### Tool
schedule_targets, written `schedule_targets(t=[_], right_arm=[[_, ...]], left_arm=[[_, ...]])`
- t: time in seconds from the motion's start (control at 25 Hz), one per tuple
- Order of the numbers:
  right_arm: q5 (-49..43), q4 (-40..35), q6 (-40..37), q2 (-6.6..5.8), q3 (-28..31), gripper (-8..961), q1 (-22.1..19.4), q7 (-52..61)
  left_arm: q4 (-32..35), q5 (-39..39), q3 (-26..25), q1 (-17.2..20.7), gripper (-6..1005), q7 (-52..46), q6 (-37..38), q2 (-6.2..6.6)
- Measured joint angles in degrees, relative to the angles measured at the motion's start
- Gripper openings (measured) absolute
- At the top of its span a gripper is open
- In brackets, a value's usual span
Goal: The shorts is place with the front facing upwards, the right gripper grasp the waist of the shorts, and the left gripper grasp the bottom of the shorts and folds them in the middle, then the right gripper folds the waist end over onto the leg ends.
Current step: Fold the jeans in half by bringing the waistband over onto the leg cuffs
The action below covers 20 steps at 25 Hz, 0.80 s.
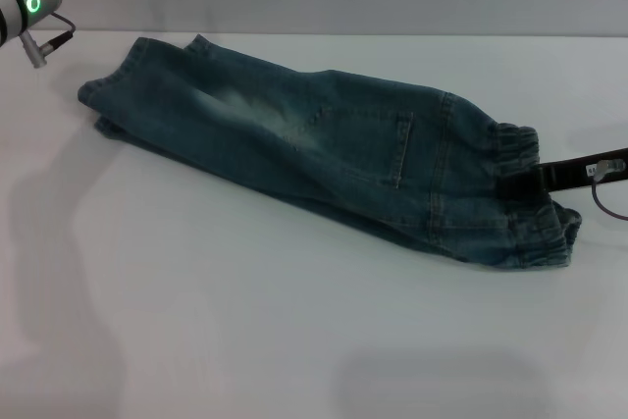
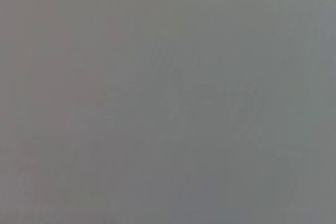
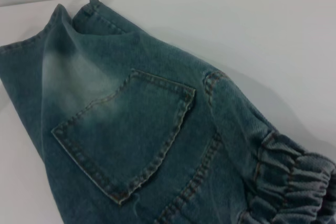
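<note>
The blue denim shorts (image 1: 324,144) lie folded in half lengthwise, slanting across the white table. Their leg ends (image 1: 103,95) point to the far left and the ruffled waist end (image 1: 535,228) lies at the right. My right gripper (image 1: 520,182) reaches in from the right edge, and its black fingers pinch the middle of the waistband. The right wrist view shows a stitched pocket (image 3: 126,129), a pale faded patch (image 3: 73,72) and the gathered waistband (image 3: 294,182). Only my left arm's wrist (image 1: 29,2), with its green light, shows at the far left corner; its claw is out of view.
The white table (image 1: 294,340) stretches bare in front of the shorts and to their left. A grey wall runs along the table's far edge (image 1: 392,34). The left wrist view shows only a blank grey surface (image 2: 168,98).
</note>
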Motion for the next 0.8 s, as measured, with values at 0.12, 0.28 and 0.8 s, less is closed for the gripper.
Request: schedule_targets(t=[0.12, 0.28, 0.8], right_arm=[[0.00, -0.24, -0.42, -0.03, 0.14, 120, -0.02, -0.03], [1.16, -2.08, -2.71, -0.41, 0.72, 48, -0.57, -0.04], [8.77, -8.73, -15.24, -5.92, 1.78, 42, -0.19, 3.68]], left_arm=[[-0.83, -0.29, 0.00, -0.06, 834, 3.41, 0.30, -0.02], [-2.02, -0.53, 0.00, -0.11, 834, 12.51, 0.92, -0.39], [-9.22, -4.32, 0.00, 0.71, 834, 28.12, 5.78, -0.51]])
